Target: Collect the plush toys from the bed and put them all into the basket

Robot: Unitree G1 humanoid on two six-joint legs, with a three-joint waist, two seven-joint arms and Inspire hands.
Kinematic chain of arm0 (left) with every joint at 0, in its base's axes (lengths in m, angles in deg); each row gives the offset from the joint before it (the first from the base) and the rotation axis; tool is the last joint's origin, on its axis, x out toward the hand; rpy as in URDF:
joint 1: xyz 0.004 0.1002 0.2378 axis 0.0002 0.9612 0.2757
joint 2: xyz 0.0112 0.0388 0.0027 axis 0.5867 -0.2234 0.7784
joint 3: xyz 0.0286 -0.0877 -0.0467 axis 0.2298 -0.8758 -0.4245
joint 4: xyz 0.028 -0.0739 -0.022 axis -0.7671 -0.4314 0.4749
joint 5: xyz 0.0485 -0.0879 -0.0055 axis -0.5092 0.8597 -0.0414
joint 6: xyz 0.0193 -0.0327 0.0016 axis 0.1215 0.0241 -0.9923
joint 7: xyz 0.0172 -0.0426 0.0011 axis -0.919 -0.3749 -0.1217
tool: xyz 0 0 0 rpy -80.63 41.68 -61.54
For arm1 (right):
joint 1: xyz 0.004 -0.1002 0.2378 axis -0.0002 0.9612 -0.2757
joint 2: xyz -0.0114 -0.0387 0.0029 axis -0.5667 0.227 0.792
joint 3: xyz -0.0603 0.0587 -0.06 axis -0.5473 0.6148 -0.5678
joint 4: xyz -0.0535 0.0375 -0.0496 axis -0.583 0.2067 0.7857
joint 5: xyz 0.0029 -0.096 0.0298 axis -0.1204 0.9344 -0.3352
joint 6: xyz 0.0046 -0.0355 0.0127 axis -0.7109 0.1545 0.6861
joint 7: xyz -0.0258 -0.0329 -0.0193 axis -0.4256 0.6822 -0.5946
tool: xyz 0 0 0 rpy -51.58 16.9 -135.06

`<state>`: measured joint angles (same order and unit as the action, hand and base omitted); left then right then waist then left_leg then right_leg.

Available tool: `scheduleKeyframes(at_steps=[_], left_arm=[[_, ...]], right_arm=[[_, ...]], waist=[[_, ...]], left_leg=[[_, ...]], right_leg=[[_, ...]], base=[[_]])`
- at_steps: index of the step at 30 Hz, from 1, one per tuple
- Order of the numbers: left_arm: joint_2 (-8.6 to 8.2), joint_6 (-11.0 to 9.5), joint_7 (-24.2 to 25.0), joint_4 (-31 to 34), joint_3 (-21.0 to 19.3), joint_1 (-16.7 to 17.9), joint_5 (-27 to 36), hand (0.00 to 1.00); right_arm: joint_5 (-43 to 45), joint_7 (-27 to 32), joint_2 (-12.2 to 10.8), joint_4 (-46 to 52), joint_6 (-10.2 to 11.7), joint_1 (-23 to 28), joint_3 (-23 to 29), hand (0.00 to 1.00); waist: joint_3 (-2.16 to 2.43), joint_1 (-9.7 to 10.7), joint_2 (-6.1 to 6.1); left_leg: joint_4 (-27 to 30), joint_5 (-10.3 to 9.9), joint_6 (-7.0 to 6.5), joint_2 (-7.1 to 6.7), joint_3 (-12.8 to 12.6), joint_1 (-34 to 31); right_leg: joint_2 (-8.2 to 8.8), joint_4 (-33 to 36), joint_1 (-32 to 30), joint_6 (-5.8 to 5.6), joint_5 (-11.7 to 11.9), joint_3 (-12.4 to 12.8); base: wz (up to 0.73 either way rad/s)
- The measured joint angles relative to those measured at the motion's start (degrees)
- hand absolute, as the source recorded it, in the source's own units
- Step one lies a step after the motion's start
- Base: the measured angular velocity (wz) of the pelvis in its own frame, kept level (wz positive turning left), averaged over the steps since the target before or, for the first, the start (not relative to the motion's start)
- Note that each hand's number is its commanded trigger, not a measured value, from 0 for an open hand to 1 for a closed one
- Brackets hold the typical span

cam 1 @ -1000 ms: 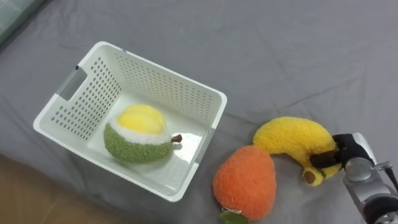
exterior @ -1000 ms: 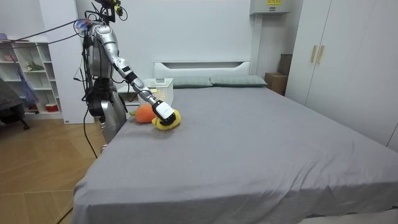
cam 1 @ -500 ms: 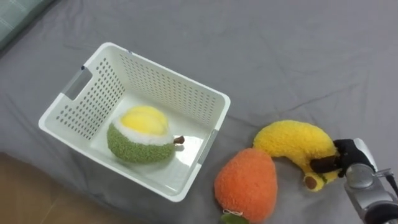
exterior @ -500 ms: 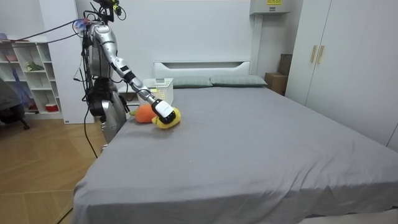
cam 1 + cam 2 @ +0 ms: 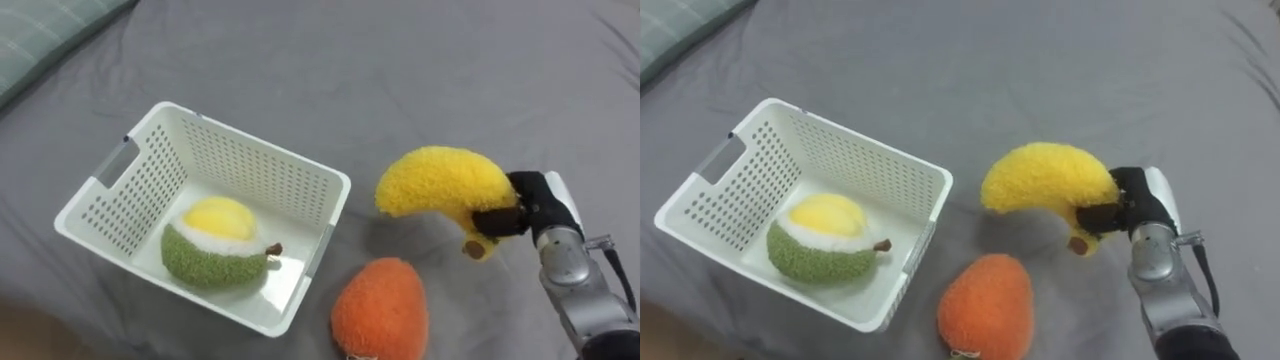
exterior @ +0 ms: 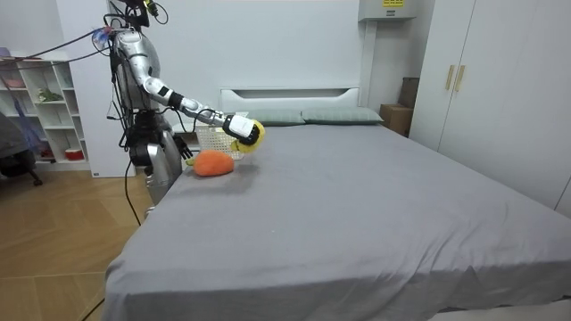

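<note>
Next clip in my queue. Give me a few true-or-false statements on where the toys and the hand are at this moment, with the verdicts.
1. The right hand is shut on the yellow banana plush. True.
2. The banana plush lies inside the white basket. False: it is held outside the basket, to its right, and the room view shows it raised off the bed.
3. A green and yellow plush lies in the basket. True.
4. The orange plush is in the basket too. False: it lies on the bed's grey sheet, just outside the basket's near right corner.
</note>
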<state>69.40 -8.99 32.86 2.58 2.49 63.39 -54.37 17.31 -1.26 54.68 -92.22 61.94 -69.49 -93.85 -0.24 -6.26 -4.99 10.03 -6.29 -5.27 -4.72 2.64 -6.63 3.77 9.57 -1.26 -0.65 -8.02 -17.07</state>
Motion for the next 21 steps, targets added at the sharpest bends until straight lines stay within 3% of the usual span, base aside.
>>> scheduleKeyframes(at_steps=[5,6,11,15,16,17,21], left_arm=[[-0.17,0.8,-0.6,1.8,-2.0,2.8,-0.1,0.00],[-0.32,1.4,-0.6,1.9,-2.6,2.9,-0.1,0.00],[-1.04,2.3,-0.7,1.8,-3.8,3.3,-0.3,0.00],[-1.94,2.5,-1.6,1.7,-4.0,3.5,-0.2,0.00],[-2.00,2.5,-1.7,1.6,-4.0,3.5,-0.2,0.00],[-2.03,2.5,-1.8,1.3,-4.0,3.5,-0.2,0.00],[-2.04,2.8,-2.8,0.8,-4.1,3.0,-0.3,0.00]], right_arm=[[0.1,-1.3,-0.1,12.5,-0.7,6.2,0.2,1.00],[0.5,-1.9,-0.1,13.9,-0.9,7.1,0.2,1.00],[2.9,-3.4,-0.2,18.0,-2.0,7.3,0.4,1.00],[4.1,-3.8,-0.2,22.2,-2.5,7.3,0.5,1.00],[4.1,-3.8,-0.2,23.0,-2.5,7.3,0.5,1.00],[4.1,-3.8,-0.2,24.4,-2.5,7.3,0.5,1.00],[4.1,-3.7,-0.3,27.8,-2.5,7.3,0.4,1.00]], waist=[[0.23,0.4,0.22],[0.61,0.4,0.22],[0.65,0.4,0.12],[0.31,0.7,0.16],[0.12,0.7,0.22],[-0.44,0.6,0.21],[-0.51,-0.1,0.07]], left_leg=[[-0.4,0.0,0.01,-0.07,0.0,2.2],[-0.5,-0.1,-0.02,-0.10,-0.1,2.4],[-0.5,-0.1,-0.03,-0.12,-0.2,2.8],[-0.5,-0.2,-0.06,-0.13,-0.2,3.8],[-0.5,-0.2,-0.04,-0.12,-0.2,3.9],[-0.5,-0.2,-0.02,-0.12,-0.1,4.3],[-0.4,-0.7,0.20,-0.08,-0.3,4.3]], right_leg=[[0.02,-0.2,2.2,-0.13,-0.1,-0.1],[0.04,-0.5,2.6,-0.13,-0.1,-0.2],[0.10,-0.5,3.1,-0.13,-0.1,-0.2],[0.04,-0.8,4.5,-0.14,-0.1,-0.2],[0.02,-0.8,4.6,-0.13,-0.1,-0.1],[0.00,-0.8,5.0,-0.13,-0.1,-0.1],[-0.31,-0.9,4.7,-0.16,-0.1,1.6]], base=[[0.02],[-0.06],[-0.01],[0.00],[0.00],[0.00],[-0.09]])
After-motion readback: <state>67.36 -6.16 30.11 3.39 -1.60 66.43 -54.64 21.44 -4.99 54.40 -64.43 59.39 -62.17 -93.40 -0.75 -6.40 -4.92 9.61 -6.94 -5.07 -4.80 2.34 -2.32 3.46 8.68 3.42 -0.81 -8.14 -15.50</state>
